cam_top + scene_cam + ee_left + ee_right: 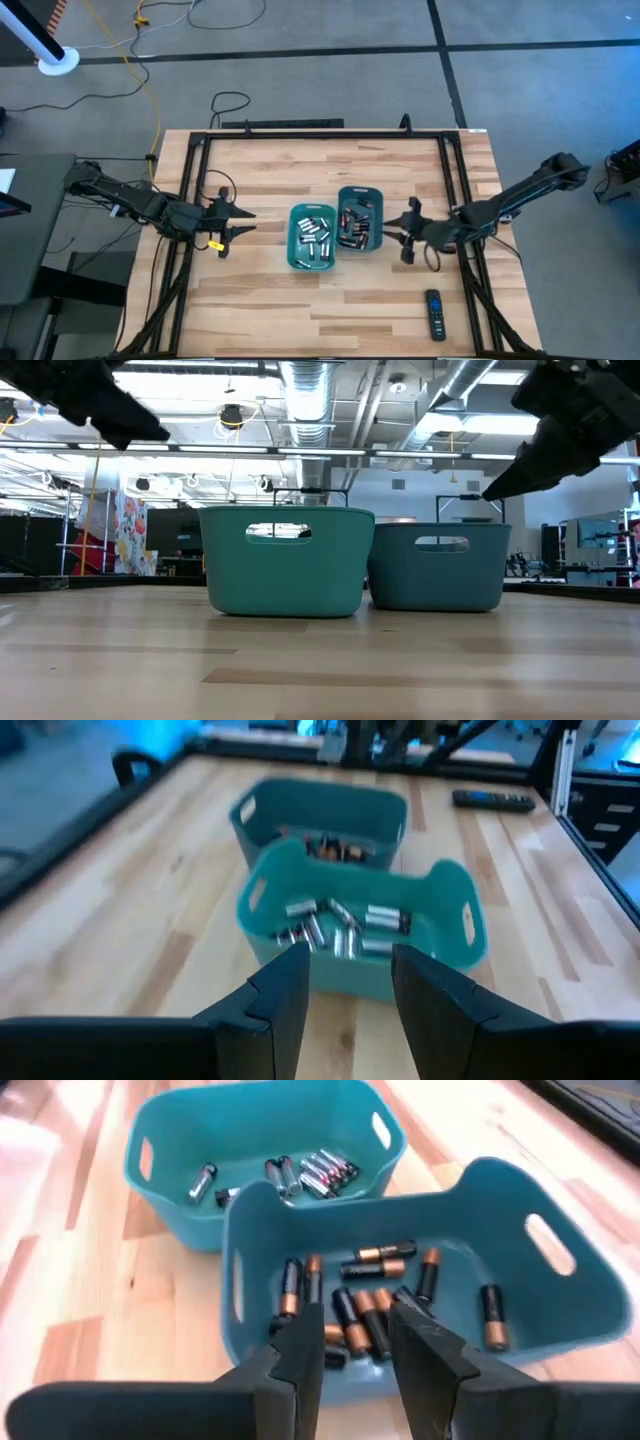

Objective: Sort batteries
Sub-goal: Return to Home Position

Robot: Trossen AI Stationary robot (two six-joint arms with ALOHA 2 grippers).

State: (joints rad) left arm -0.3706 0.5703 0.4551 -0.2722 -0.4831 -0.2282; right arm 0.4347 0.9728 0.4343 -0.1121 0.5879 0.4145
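Apparently batteries [375, 1268] sit binned; light, rigid, slick cylinders, best pinched mid-length. Left end effector [348, 958] and right end effector [355, 1318] hover empty, fingers apart.

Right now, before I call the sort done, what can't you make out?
- High view: the batteries are too small to count.
- Low view: the walls of the green bin and blue bin hide them all.
- Right wrist view: the right gripper covers some batteries in the blue bin.
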